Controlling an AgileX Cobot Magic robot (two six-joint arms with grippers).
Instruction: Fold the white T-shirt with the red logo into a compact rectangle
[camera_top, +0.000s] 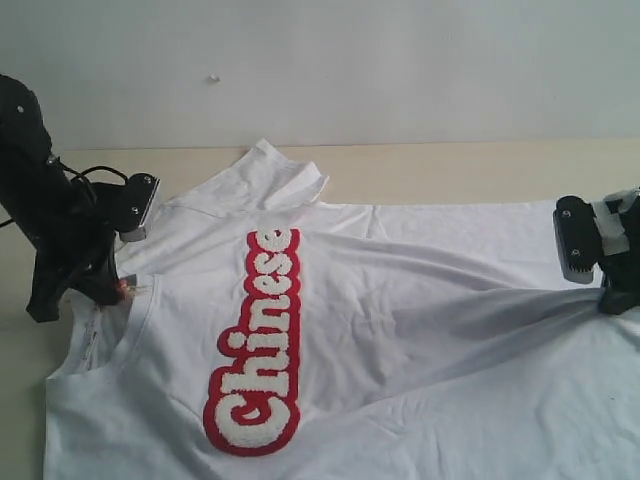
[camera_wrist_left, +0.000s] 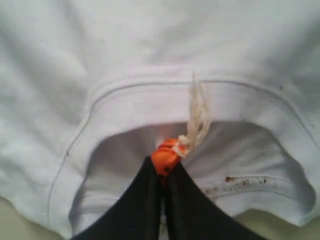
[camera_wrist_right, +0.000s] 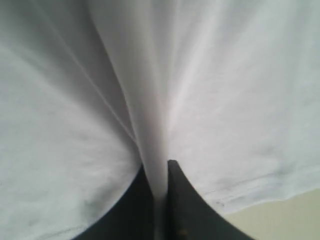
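The white T-shirt lies spread over the table, collar to the left, hem to the right. Its red logo reading "Chinese" runs across the chest. At the collar, my left gripper is shut on the orange neck tag, with a frayed white thread beside it. My right gripper is shut on a raised fold of the shirt's fabric near the hem, and pulled creases run from it toward the logo.
A pale wooden tabletop shows behind the shirt, with a white wall beyond. One sleeve lies folded toward the back. Small brownish specks mark the inner collar seam. The shirt runs off the frame's lower edge.
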